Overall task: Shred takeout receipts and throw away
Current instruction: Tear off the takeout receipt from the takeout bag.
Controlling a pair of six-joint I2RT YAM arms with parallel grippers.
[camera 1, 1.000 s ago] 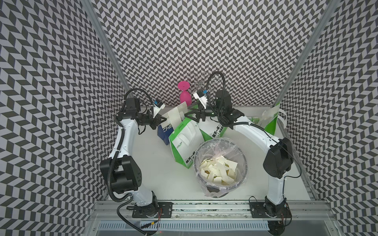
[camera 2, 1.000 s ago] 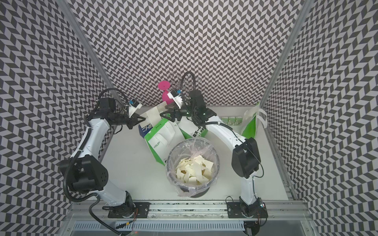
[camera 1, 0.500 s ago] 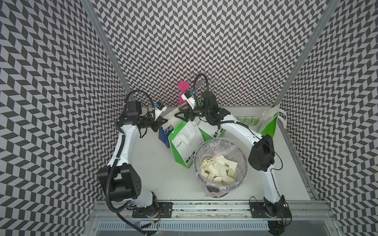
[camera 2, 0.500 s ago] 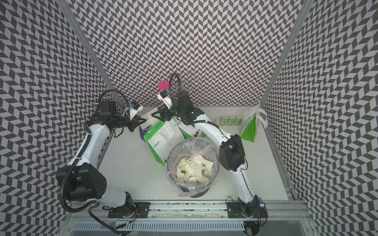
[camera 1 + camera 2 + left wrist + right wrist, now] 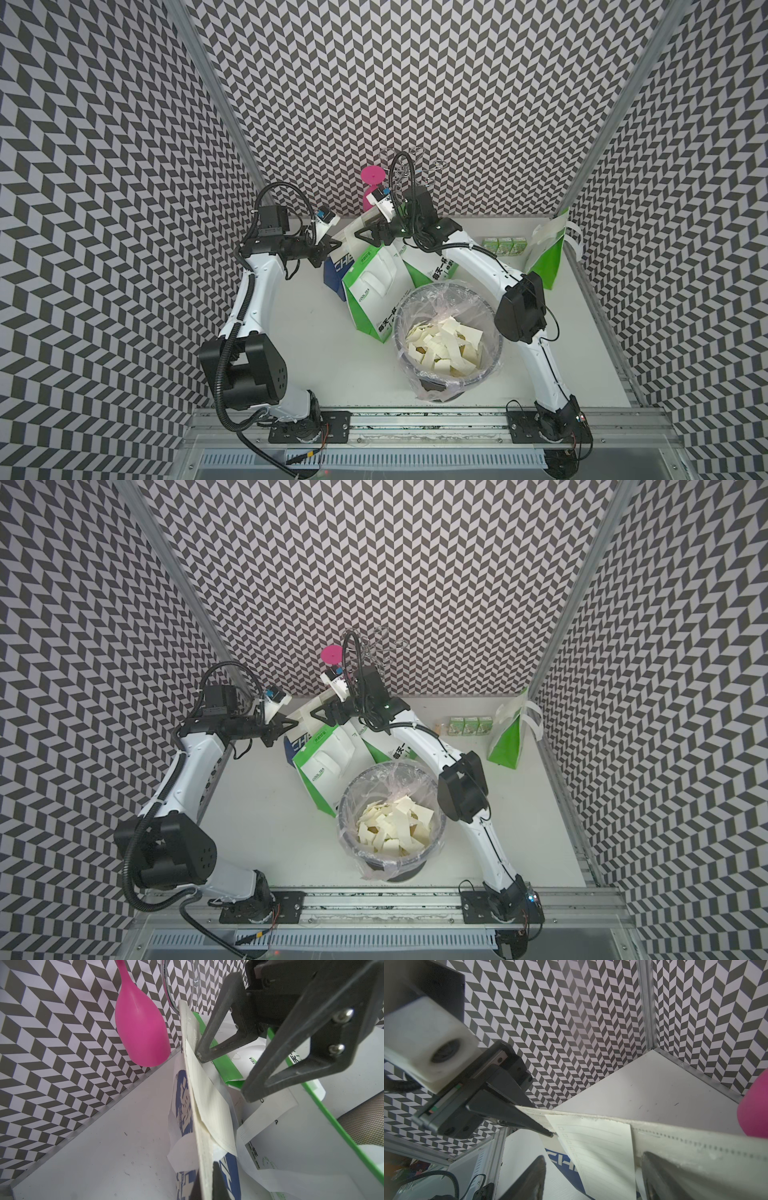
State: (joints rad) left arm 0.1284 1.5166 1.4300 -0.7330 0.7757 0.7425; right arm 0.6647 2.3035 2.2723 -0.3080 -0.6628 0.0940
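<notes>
Shut left jaws clamped on top rim of blue-and-white bag (image 5: 332, 274), tip touching takeout receipt (image 5: 598, 1151) edge; right jaws spread wide, straddling same rim over receipt, nothing gripped. Receipt seen flat on bag face, near rear edge of surface (image 5: 324, 353). Torn scraps (image 5: 442, 345) piled in lined bin (image 5: 396, 332) near front edge.

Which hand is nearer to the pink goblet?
Right. The right hand, open, is just in front of the pink goblet; the left hand, shut on the top edge of the blue-and-white bag, is farther off toward the robot's left.
</notes>
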